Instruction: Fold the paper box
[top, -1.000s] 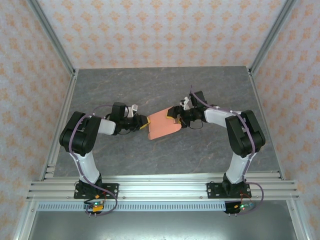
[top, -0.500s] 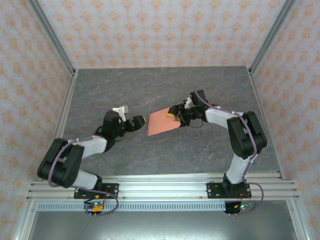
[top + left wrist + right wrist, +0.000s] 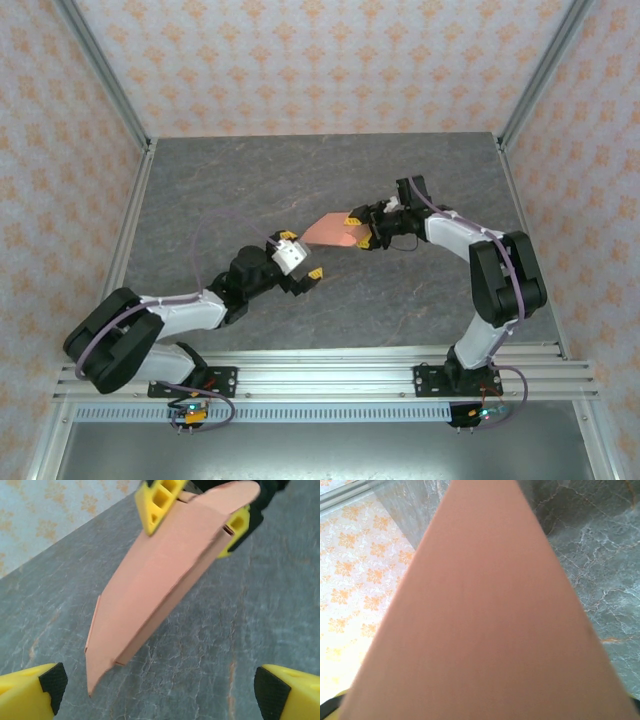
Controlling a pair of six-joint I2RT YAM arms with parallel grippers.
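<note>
The paper box (image 3: 328,230) is a salmon-orange card piece, partly folded, held tilted above the grey table (image 3: 250,180). My right gripper (image 3: 357,230) is shut on its right end. In the left wrist view its yellow fingers (image 3: 160,502) pinch the box (image 3: 160,580) from both sides, with a flap hanging toward the camera. My left gripper (image 3: 304,258) stands wide open just near-left of the box and apart from it, nothing between its fingertips (image 3: 35,692). Seen from the right wrist, the card (image 3: 480,620) covers my right fingers.
Aluminium rails (image 3: 320,375) run along the near table edge by the arm bases. Metal posts (image 3: 105,75) and patterned walls (image 3: 320,60) close in the left, right and far sides. Bare marble-grey surface (image 3: 225,630) lies under the box.
My left gripper let go of the box, opened wide and rose. The right gripper kept the box and shifted it slightly right and farther back.
</note>
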